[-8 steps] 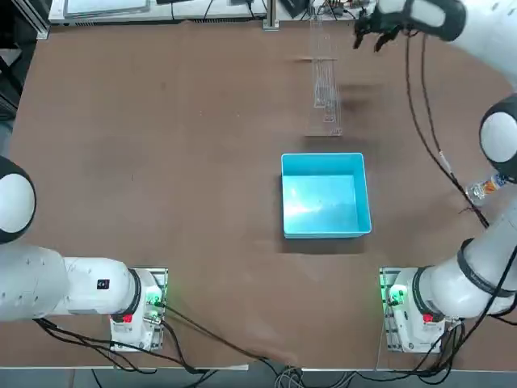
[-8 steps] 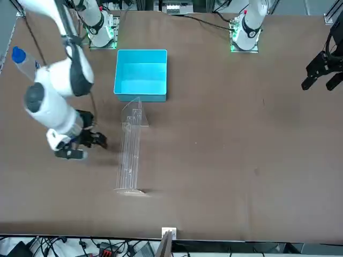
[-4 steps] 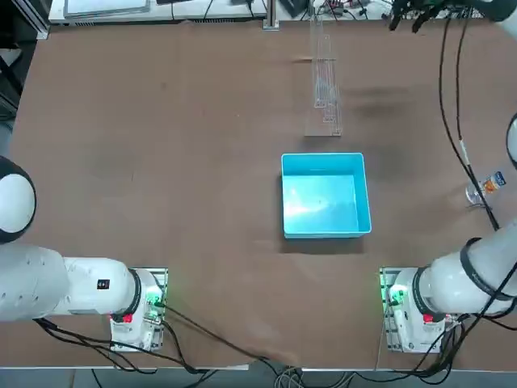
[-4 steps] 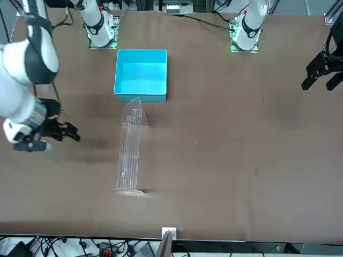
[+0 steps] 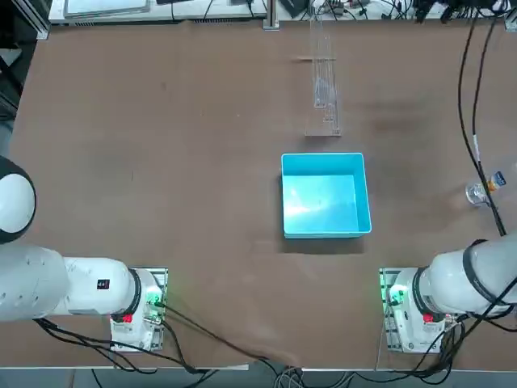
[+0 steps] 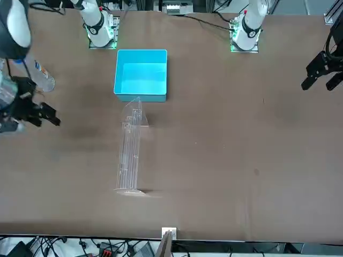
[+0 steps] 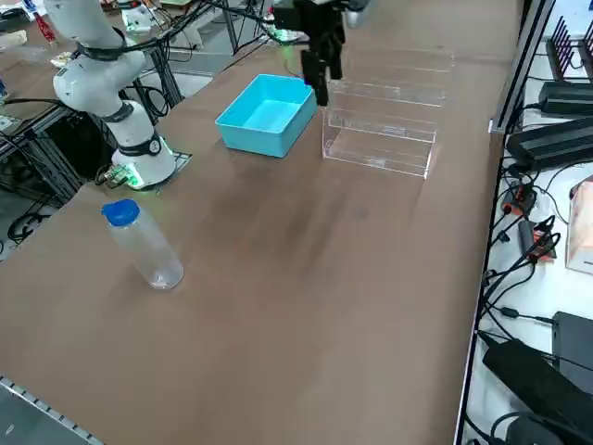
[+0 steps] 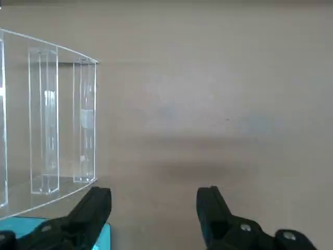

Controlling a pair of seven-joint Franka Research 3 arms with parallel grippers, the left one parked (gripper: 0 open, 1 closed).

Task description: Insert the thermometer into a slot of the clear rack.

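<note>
One blue box [image 5: 325,196] sits mid-worktop [image 5: 161,145], with the one clear rack [image 5: 325,77] just beyond it toward the far edge. One small clear bottle [image 5: 483,187] stands near the robot's right edge. The thermometer cannot be made out anywhere. The right pincer [image 6: 37,112] hangs raised above bare worktop, well to the rack's side, its fingers [image 8: 93,208] spread and holding nothing.

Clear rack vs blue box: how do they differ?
The clear rack is see-through, the blue box solid bright blue. The rack is long and narrow, the box roughly square. The rack has upright slotted tiers on a flat base; the box is an open, empty tray. Both sit on the brown table, close together.
</note>
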